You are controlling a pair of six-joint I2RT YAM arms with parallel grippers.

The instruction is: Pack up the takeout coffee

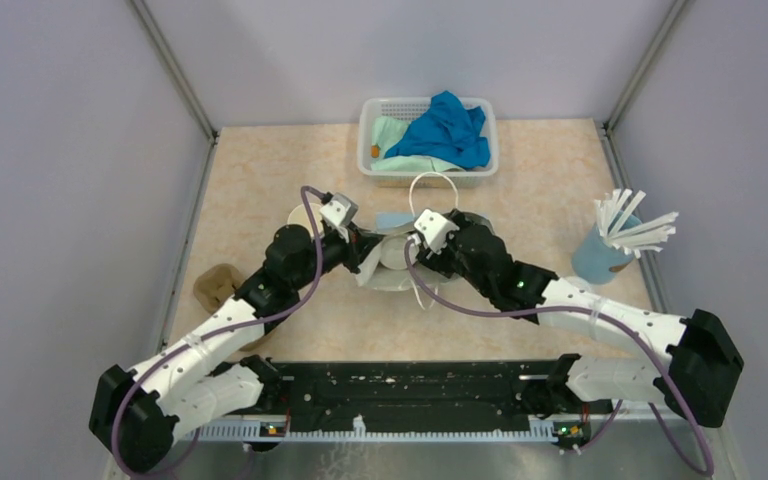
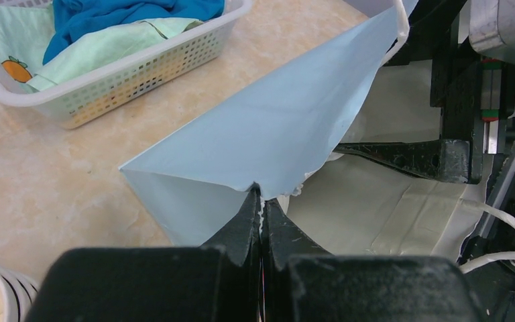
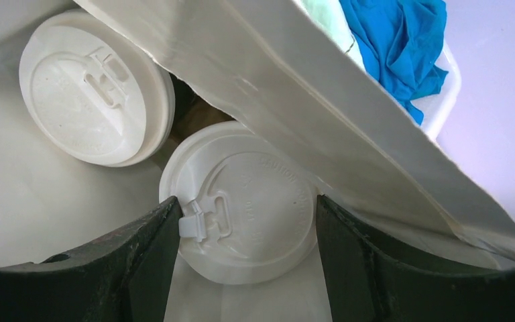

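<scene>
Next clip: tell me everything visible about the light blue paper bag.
The light blue paper bag, cream-white inside, with white cord handles, sits open at mid-table. Its paper looks thin and creased. The fingers of the left gripper are shut on its rim; the right gripper reaches inside, closed round one white-lidded paper cup, another beside it.

Beige table with white basket at back, blue cup right, brown tray left, pale-blue bag centre.

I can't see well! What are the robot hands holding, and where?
Left gripper pinches the blue bag by its top edge; right gripper holds a lidded cup by its lid, inside the bag.
</scene>
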